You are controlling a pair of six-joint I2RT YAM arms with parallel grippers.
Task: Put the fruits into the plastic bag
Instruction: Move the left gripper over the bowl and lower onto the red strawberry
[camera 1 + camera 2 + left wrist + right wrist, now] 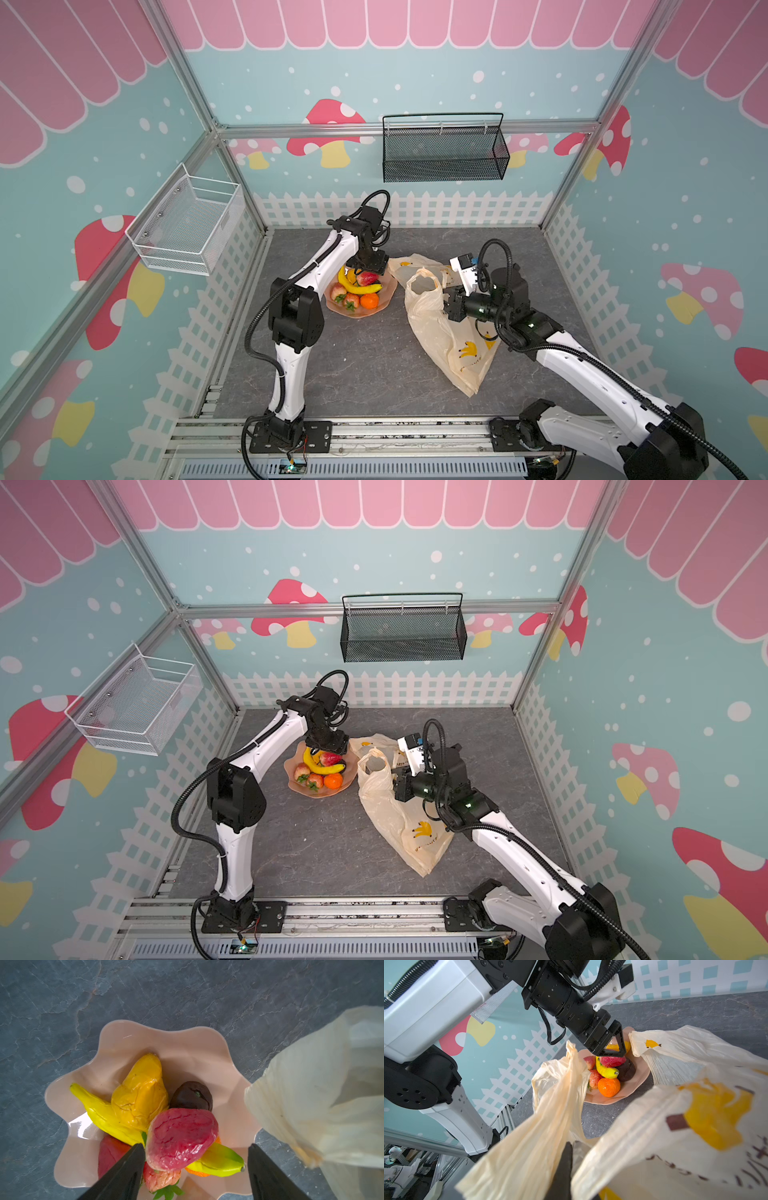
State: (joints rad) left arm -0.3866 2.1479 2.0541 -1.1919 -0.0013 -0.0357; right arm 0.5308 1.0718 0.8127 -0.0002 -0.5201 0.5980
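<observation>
Fruits (356,289) heaped on pink wavy-edged dish (176,1047); dish sits on grey counter (353,374), left of centre in both top views. Heap as seen: top strawberry (180,1138) uppermost, lying across a banana (104,1113). Yellowish-tan piece (139,1093) and dark round piece (191,1096) press against it. Orange (608,1087) and two lower strawberries (344,296) lie at the front side of the dish.

Left tool (195,1146): points down over the heap, jaws wide, one on either side of top strawberry. One finger (126,1169) is just beside the berry; contact cannot be told. The opposite finger stands apart from it. Jaws not closed on the berry.

Plastic bag (453,353): on counter just right of dish, crinkled, body lying flat toward the front. One loop handle (422,282) stands raised. Second handle (409,264) lies at the back, beside the dish rim.

Right tool (446,309): reaches in from the right, jaws closed, bag film pinched below the raised handle. In the right wrist view the film drapes on both sides of its black finger (562,1167).
</observation>
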